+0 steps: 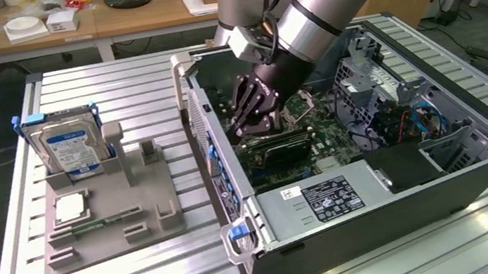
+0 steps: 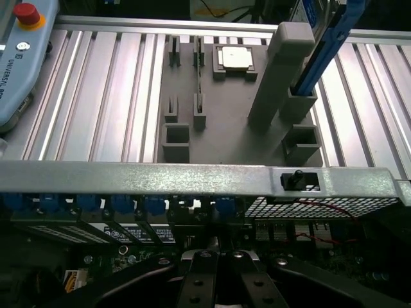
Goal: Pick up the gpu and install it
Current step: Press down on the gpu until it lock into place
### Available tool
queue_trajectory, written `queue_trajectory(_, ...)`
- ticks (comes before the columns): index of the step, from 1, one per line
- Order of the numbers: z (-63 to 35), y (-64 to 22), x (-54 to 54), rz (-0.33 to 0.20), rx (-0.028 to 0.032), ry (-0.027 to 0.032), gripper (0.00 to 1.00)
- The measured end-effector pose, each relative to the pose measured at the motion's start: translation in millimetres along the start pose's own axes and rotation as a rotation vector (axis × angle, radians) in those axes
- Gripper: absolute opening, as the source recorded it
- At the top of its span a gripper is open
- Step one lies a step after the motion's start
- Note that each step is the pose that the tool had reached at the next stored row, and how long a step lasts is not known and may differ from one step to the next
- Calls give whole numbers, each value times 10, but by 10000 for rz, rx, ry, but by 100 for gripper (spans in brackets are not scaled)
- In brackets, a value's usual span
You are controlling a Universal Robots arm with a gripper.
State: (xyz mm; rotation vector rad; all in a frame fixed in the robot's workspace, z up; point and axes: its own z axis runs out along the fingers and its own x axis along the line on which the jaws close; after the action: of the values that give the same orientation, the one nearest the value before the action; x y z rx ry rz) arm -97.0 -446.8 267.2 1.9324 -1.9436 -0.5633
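Gripper [image 1: 252,125] sits deep inside the open computer case [image 1: 475,174], jaws closed, just above the motherboard [image 1: 319,134]. Room there is tight: the case's side wall [image 1: 196,115] stands close on the exterior view's left, the drive cage with cables [image 1: 402,116] crowds the exterior view's right, and the power supply [image 1: 323,201] blocks the near end. The dark card [image 1: 279,150] lies just below the fingers. The case top is open, so passage is free straight up.

Outside the case, the grey fixture tray [image 1: 107,212] occupies the slatted table's [image 1: 123,82] left side. The upright hard drive [image 1: 71,149] and posts [image 1: 114,143] rise from it. The strip between tray and case is bare.
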Motion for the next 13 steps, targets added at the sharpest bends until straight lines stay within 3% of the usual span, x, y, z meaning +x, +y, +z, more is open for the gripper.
queue_trajectory(3,-1,-12,0,-1,-7,3,10)
queue_trajectory(5,-6,-22,0,0,-53,-3,10)
queue_trajectory(7,-15,-39,-1,2,-139,-6,10)
queue_trajectory(11,-40,-83,-2,12,-392,-7,10)
queue_trajectory(13,-53,-105,-2,19,-587,-9,10)
